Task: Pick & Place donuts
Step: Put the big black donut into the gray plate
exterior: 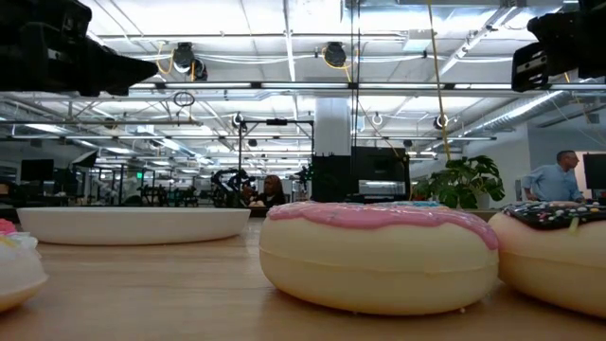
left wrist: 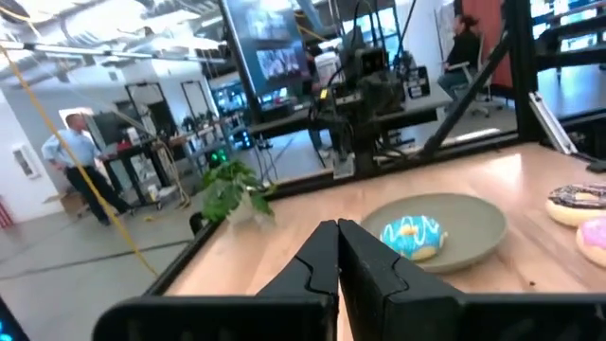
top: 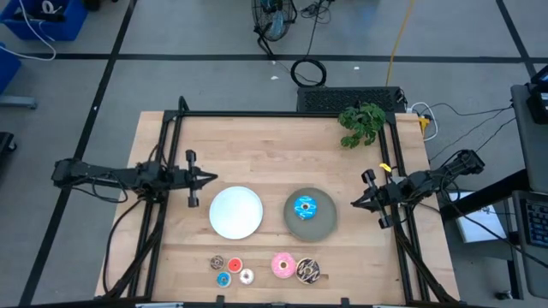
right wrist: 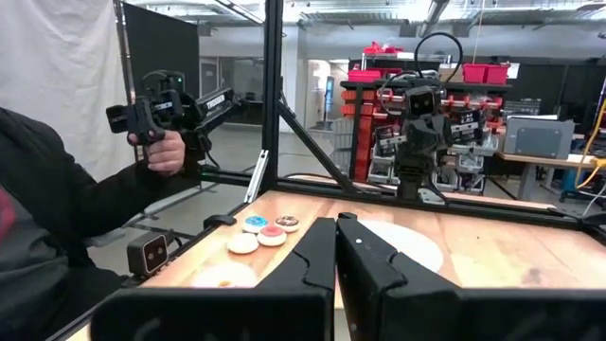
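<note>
The donuts lie in two places: a blue donut [top: 304, 206] sits on the grey plate [top: 321, 224], and the other six cluster near the table's [top: 257, 145] front edge, with the pink donut [top: 283, 265] touching the dark sprinkled donut [top: 308, 270]. The four tiny ones [top: 230, 269] are hard to tell apart. The low view cuts off the sprinkled donut. Left tool [top: 211, 179] and right tool [top: 354, 204] hang closed and empty beside the plates.

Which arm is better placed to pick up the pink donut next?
Probably the right. In the high view the pink donut lies nearer the right end effector, shut beside the grey plate; the left end effector waits by the white plate.
</note>
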